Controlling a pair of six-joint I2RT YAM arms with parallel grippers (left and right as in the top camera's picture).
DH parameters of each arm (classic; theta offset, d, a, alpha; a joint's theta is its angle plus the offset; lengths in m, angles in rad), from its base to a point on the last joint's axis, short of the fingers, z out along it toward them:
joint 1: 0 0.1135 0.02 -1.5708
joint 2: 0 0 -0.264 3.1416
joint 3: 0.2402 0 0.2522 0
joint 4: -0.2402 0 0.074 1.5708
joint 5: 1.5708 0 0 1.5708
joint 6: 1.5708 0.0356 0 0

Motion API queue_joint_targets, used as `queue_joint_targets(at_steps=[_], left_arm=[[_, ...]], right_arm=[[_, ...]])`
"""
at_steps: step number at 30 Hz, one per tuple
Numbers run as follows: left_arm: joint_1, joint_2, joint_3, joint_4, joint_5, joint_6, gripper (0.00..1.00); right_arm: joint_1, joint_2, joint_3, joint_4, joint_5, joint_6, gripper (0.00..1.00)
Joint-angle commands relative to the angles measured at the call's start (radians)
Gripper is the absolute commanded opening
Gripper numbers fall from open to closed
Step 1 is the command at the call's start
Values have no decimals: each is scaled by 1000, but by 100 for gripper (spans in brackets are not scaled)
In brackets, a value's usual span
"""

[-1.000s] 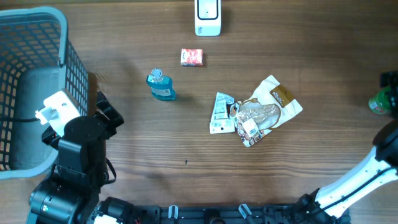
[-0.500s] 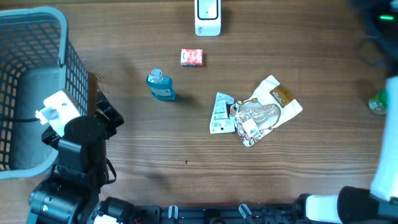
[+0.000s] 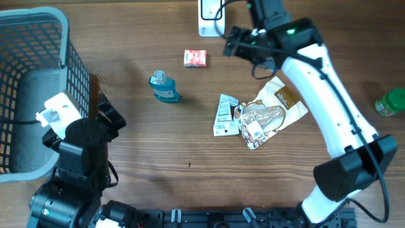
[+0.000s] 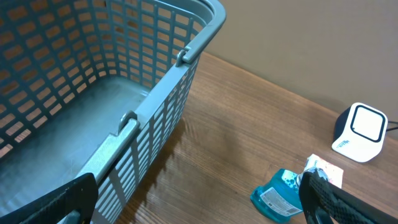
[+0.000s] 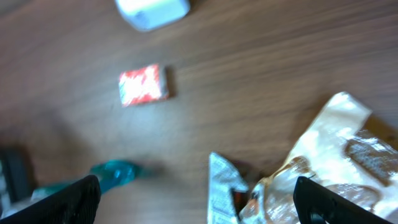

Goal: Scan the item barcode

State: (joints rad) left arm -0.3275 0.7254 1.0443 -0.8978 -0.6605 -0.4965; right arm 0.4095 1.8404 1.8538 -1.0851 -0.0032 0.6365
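Note:
The white barcode scanner (image 3: 211, 18) stands at the table's far edge, also in the right wrist view (image 5: 152, 9) and the left wrist view (image 4: 360, 132). Lying loose are a small red packet (image 3: 195, 58), a blue bottle (image 3: 164, 87), a silver packet (image 3: 225, 115) and a clear snack bag (image 3: 262, 120) on a beige pouch (image 3: 283, 98). My right gripper (image 3: 239, 43) hovers open and empty between the scanner and the pile; its view is blurred. My left gripper (image 3: 104, 114) stands open and empty beside the basket.
A grey-blue mesh basket (image 3: 31, 38) fills the left side, close to my left arm. A green bottle (image 3: 392, 101) stands at the right edge. My right arm stretches across the table's right half from the near edge.
My right arm has swung in from the right edge to hover near the scanner and the pile of packets. The left arm and all items have stayed put.

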Motion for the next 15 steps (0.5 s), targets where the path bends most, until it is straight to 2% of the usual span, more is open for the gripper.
queue_joint_targets(at_steps=[1,8,15], left_arm=[[6,-5,-1,-2,-2,-13,100],[6,-5,-1,-2,-3,-13,100],[6,-5,-1,-1,-3,-13,100]], right_arm=[[55,-4,-1,36,-46,-42,100],[123,7,33,84,-160,40,100],[176,108,194,89,-209,74,99]])
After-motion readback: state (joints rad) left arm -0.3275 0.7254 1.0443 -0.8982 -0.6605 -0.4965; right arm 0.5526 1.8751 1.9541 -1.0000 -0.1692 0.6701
